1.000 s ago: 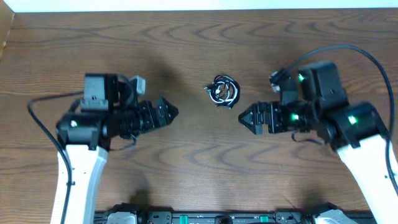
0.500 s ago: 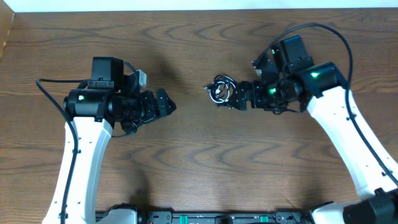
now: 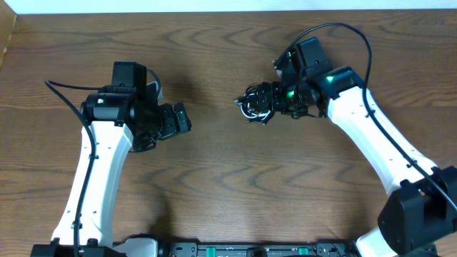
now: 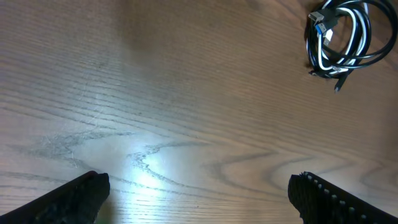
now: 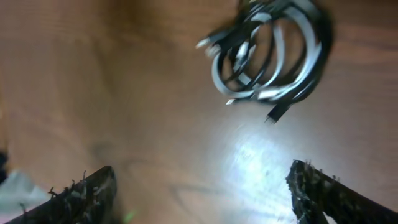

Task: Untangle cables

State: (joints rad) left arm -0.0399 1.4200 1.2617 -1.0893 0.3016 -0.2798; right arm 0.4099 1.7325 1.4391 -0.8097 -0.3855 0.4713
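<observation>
Coiled bundle of thin black and white cables (image 3: 253, 105) sits at 12 o'clock from the centre of my brown wood table (image 3: 228, 193). Right gripper (image 3: 266, 107) has jaws wide and empty, just at the bundle's 3 o'clock. Left gripper (image 3: 184, 118) is wide too, well off at 9.

No text, label, brand, number or sign can be read in any of the views. The bundled cables (image 3: 255, 105) are too small and blurred to show any marking, and the wood-grain counter (image 3: 235, 193) bears no lettering.
</observation>
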